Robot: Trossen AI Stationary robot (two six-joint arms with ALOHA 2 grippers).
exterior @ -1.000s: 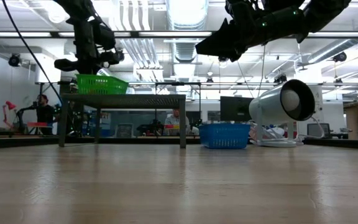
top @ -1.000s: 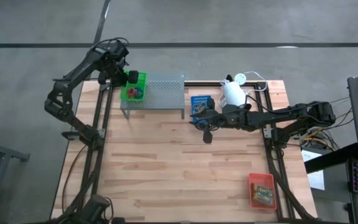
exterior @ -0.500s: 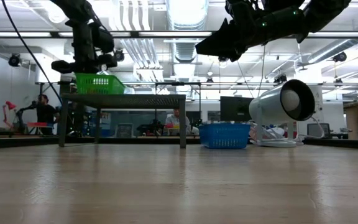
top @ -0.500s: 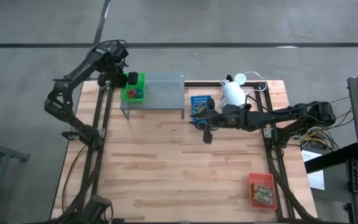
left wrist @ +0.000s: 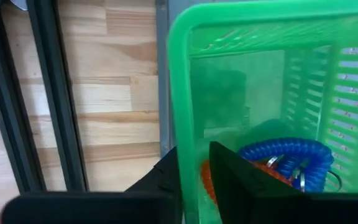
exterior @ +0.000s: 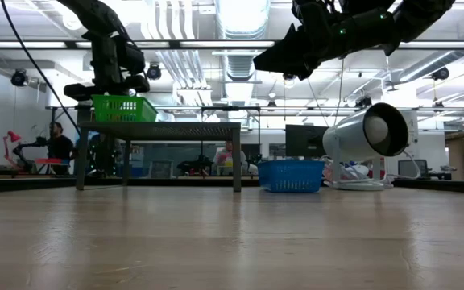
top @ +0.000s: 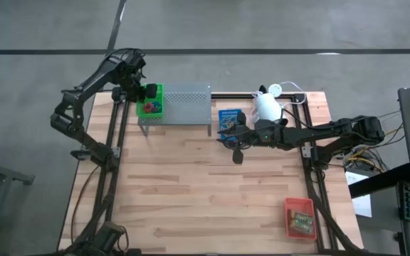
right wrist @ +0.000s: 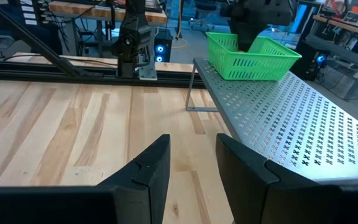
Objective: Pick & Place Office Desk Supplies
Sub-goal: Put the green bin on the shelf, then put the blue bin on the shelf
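Observation:
The green tray (top: 154,105) stands level on the left end of the grey perforated shelf (top: 187,103), as the low view shows (exterior: 124,108). Blue loops (left wrist: 291,158) and red loops (left wrist: 207,177) lie inside it. My left gripper (left wrist: 194,155) is at the tray's far left wall, opening. My right gripper (top: 228,139) hangs open above the table, just near of the blue tray (top: 230,116), with its fingers pointing left toward the shelf (right wrist: 192,152). The red-orange tray (top: 300,217) at the near right corner holds printed card boxes. My left gripper straddles the green tray's wall near a corner (left wrist: 188,124), one finger inside the tray (left wrist: 241,177) and one outside (left wrist: 163,177). It comes from above, pointing down. The tray sits level with its bottom on the shelf top (exterior: 159,126).
A white lamp (top: 267,107) lies on the table right of the blue tray, under my right arm (exterior: 369,133). Black frame rails run along the table's left and right sides. Bare wood spreads across the middle and near part of the table (top: 205,192).
My left gripper has moved a little toward the table's left edge and down with the green tray. The tray, tilted above the shelf a second ago, now sits level on the shelf's left end. My right arm has kept still.

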